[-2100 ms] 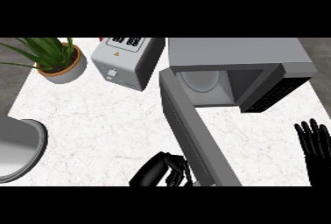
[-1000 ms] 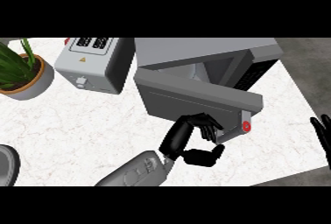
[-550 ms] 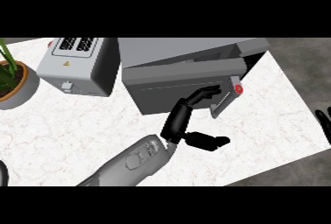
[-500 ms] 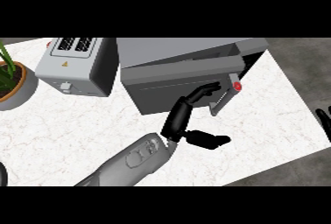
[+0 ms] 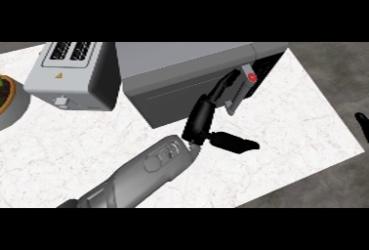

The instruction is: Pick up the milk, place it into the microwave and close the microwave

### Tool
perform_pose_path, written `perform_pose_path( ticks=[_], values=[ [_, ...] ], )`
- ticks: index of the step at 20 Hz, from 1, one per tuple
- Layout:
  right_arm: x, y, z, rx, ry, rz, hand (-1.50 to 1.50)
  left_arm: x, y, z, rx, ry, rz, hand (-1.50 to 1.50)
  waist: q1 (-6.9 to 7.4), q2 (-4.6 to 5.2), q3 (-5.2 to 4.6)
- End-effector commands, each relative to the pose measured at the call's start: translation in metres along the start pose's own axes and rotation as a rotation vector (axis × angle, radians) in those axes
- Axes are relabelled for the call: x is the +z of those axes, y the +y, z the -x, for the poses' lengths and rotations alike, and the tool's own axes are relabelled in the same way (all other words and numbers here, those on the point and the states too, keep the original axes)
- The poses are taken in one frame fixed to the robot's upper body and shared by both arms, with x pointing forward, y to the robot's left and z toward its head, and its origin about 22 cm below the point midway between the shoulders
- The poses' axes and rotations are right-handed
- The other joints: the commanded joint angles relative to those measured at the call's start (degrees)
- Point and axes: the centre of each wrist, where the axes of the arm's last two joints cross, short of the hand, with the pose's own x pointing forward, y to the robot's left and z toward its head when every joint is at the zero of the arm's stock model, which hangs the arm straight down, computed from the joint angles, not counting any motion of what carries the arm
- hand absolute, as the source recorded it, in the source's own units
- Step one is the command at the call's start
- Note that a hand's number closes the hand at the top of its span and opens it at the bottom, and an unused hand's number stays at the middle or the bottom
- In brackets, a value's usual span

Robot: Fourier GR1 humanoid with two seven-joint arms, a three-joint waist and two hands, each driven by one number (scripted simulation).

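The left hand (image 5: 204,119) is in front of the boxy grey microwave (image 5: 187,57), its black fingers straight and flat on the smooth door (image 5: 169,97), holding nothing. No gap shows at the door's edge by the red button (image 5: 252,77), so I think it is shut. The milk is hidden, likely inside. The right hand (image 5: 360,124), well right of the microwave, barely shows; I cannot tell its state

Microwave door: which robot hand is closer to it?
Left. The left robot hand rests its fingers against the microwave door; the right robot hand is off at the view's right edge, apart from it.
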Motion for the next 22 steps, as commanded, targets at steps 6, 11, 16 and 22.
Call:
perform_pose_path(
  ticks=[6,11,16,22],
  values=[
    [-0.018,-0.006,-0.009,-0.031,-0.026,-0.057,-1.50,-0.017,0.004,-0.003,-0.011,-0.032,-0.048,-1.50,-2.18,0.65,0.06],
    [-0.025,-0.010,-0.013,-0.028,-0.020,-0.059,-1.50,-0.016,0.005,0.000,-0.008,-0.045,-0.065,-1.50,-2.34,0.84,0.03],
    [-0.027,-0.014,-0.016,-0.031,-0.009,-0.056,-1.50,-0.017,0.005,0.002,-0.001,-0.049,-0.083,-1.50,-3.35,0.67,0.07],
    [-0.034,-0.021,-0.023,-0.029,-0.013,-0.067,-1.50,-0.015,0.005,0.006,-0.005,-0.058,-0.094,-1.50,-3.90,1.06,0.13]
  ],
)
